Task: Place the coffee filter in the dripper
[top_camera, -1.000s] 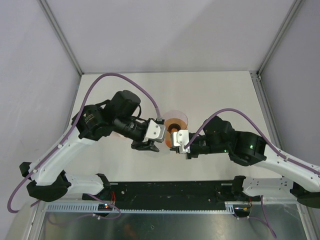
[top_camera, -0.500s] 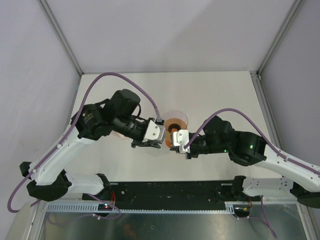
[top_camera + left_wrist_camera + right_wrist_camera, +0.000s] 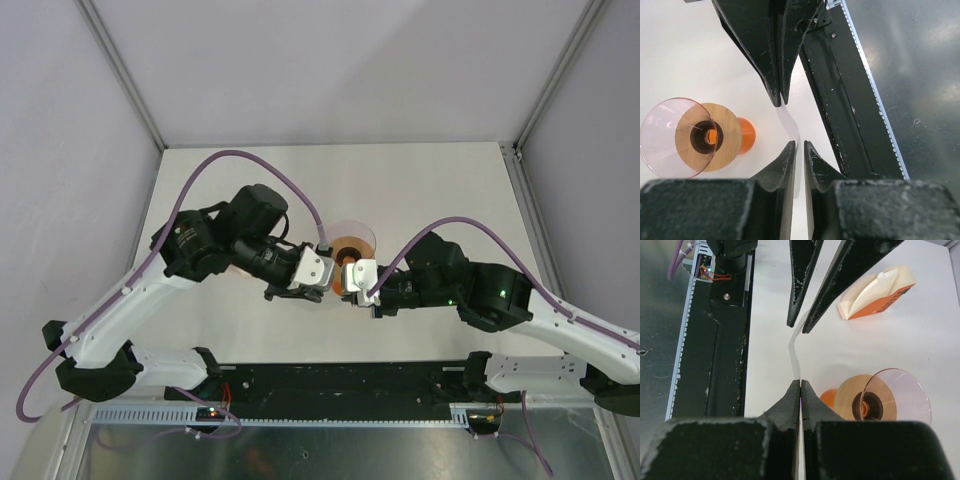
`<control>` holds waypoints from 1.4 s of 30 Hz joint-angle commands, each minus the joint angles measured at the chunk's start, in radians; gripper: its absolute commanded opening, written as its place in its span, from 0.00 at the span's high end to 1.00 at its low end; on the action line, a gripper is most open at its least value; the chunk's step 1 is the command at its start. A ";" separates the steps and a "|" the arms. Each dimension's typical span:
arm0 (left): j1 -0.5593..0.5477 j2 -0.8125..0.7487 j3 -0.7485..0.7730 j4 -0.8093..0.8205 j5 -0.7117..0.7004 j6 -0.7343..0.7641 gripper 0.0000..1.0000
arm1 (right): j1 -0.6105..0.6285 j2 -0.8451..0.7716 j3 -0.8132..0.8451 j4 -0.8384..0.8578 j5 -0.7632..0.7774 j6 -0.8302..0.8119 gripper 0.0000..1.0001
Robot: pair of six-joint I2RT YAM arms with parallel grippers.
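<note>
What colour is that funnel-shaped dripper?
Translucent pink dripper, with an orange base; best seen from the left wrist.

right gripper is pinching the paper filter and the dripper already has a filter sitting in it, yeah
Not quite. The dripper is empty: the left wrist view looks straight into its bare cone. The right gripper does pinch the coffee filter, which is beside the dripper, not in it.

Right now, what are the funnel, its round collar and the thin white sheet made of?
Dripper: likely plastic with a glossy finish, since it is pinkish and see-through.
Collar: looks like wood, matte tan, though the grain is unclear.
Filter: probably paper, matte white, very thin and curving.
</note>
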 commanded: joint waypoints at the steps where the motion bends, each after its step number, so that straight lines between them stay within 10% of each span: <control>1: -0.011 0.004 0.015 -0.008 0.015 0.006 0.87 | 0.004 -0.014 0.039 0.006 0.007 0.013 1.00; 8: -0.012 0.006 0.015 -0.013 0.023 -0.009 1.00 | 0.004 -0.014 0.039 0.005 0.005 0.012 1.00; 42: -0.029 -0.018 -0.076 0.073 -0.028 -0.151 0.99 | 0.000 -0.018 0.039 0.024 0.042 0.012 1.00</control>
